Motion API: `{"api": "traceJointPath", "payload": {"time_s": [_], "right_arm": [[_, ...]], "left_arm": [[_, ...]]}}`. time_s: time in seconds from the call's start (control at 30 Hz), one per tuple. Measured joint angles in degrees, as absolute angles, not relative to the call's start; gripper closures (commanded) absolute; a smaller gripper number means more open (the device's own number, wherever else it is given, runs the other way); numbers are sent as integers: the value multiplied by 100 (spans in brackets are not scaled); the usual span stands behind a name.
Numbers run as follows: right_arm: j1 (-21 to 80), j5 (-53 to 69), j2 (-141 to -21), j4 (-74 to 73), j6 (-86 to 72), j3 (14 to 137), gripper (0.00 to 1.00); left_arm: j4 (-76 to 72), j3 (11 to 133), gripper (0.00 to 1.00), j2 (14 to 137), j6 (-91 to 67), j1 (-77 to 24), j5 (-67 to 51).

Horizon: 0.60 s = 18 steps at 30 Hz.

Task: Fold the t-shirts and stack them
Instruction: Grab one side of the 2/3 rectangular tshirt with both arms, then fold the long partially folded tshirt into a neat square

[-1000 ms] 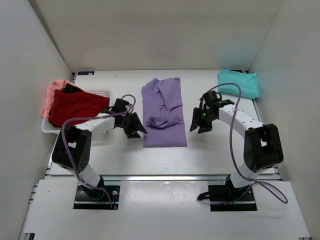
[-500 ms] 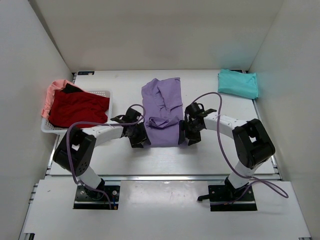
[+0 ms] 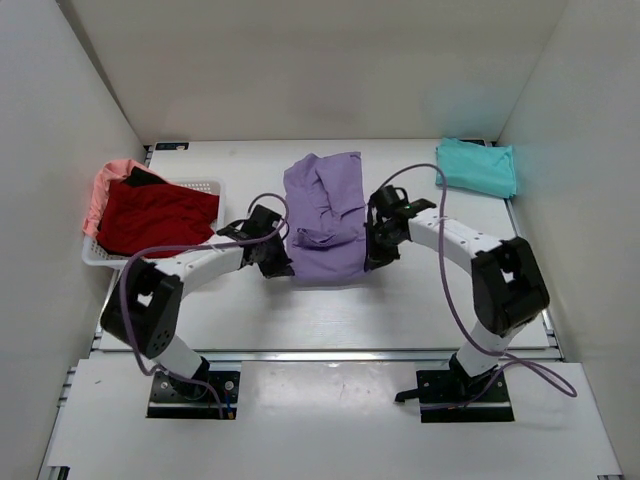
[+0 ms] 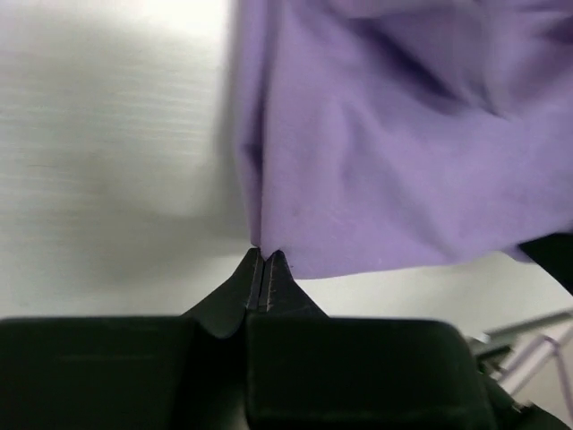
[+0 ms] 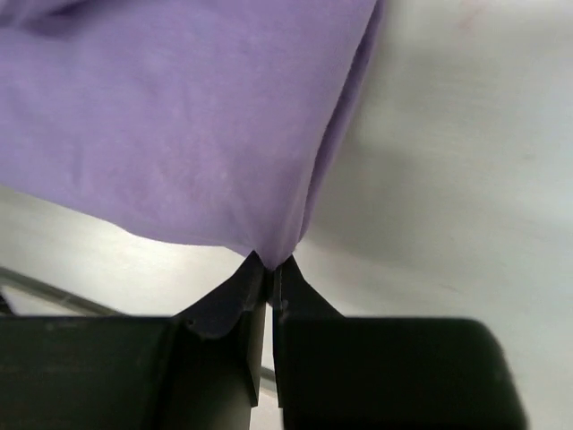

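**Both claws hold the near hem of the purple shirt, and the fold is in progress**

The purple shirt lies in the middle of the desk, with its length running from the near edge toward the far edge. It is not flat; there are wrinkles and a loose flap in the middle part.

The left claw is at the near left corner of the shirt. In the left wrist view its two fingers are pressed together with almost no gap, and a small piece of the cloth edge is pinched between the tips. The right claw is at the near right corner and grips in the same way, fully closed on a thin pinch of the hem. In both wrist views the cloth seems to hang a little above the desk.

The teal shirt lies already folded in the far right corner. The red shirt and the pink shirt lie over the white basket at the left edge and are not yet folded.

I judge that the step in hand is to fold the near half of the purple shirt over its far half. The next move calls for both claws to carry the hem toward the far edge at the same height and speed, so that the fold line becomes straight. The pinches are small, so a corner may slip out. The wrinkled middle may also bunch under the fold.
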State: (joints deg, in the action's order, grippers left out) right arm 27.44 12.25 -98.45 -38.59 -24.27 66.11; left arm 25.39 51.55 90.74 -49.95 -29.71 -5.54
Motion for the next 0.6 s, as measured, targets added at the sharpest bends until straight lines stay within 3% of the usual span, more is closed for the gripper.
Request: {"api": "traceJointPath", "payload": {"time_s": [0.27, 0.6], "right_arm": [[2709, 1170, -8213, -4233, -2344, 6864, 99], [3516, 1933, -6565, -4486, -2930, 4401, 100]], "left_arm": [[2842, 5349, 100, 6991, -5081, -3277, -554], [3533, 3157, 100, 4803, -5902, -3964, -1114]]}}
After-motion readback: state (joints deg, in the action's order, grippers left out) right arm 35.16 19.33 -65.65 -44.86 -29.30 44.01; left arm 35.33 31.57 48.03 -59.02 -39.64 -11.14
